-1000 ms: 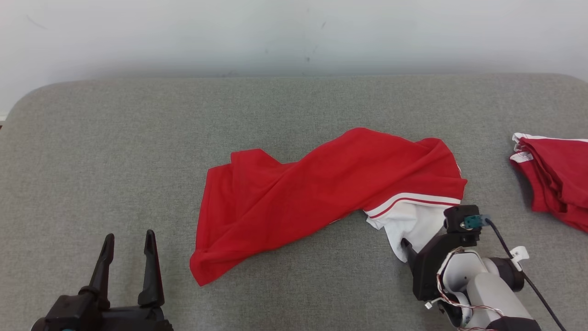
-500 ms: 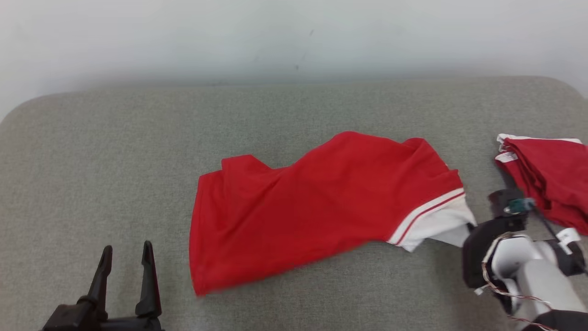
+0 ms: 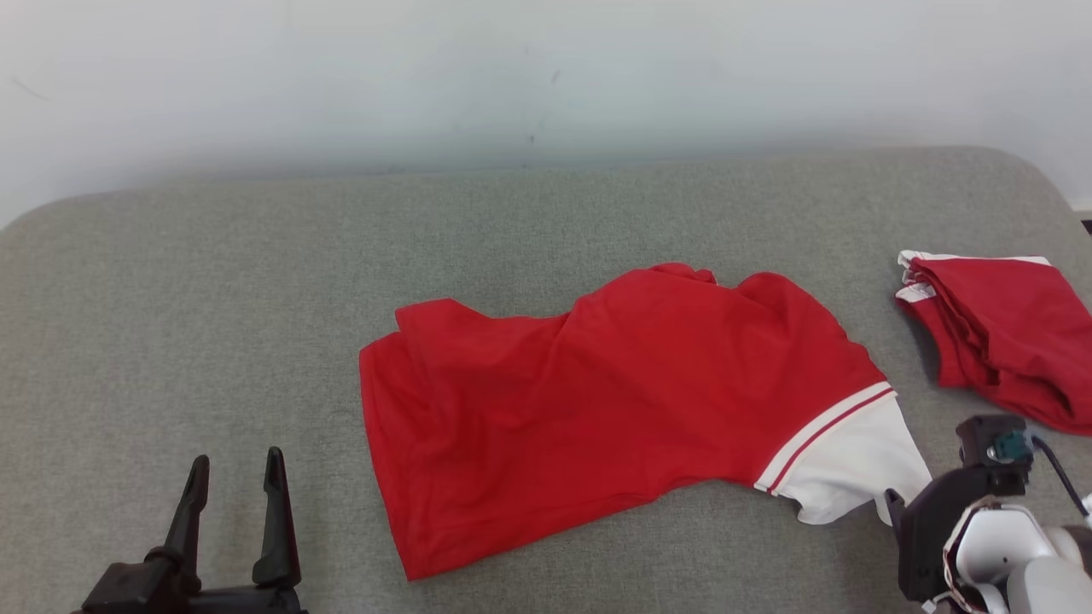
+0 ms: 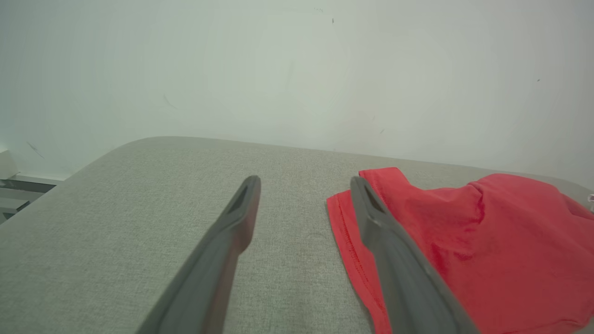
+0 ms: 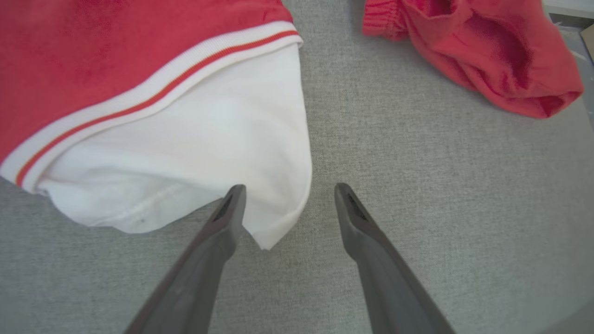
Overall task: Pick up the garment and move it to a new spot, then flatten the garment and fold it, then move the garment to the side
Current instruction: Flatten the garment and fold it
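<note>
The garment (image 3: 597,409) is a red shirt with a white, red-striped sleeve (image 3: 845,460). It lies spread and a little wrinkled in the middle of the grey padded surface (image 3: 213,281). In the right wrist view my right gripper (image 5: 287,188) stands open just above the surface, and the sleeve's white corner (image 5: 274,232) lies loose between its fingers. My left gripper (image 3: 236,459) is open at the lower left, short of the garment's left hem (image 4: 352,260) and holding nothing.
A second red garment with white trim (image 3: 998,341) lies bunched at the right edge, close to my right arm (image 3: 981,529). A pale wall (image 3: 546,68) runs behind the surface. The surface rounds off at its far corners.
My right gripper dragged the white sleeve to the right and toward me, stretching the garment flatter, then opened and let it go. The head view has shifted. The left gripper has stayed put.
</note>
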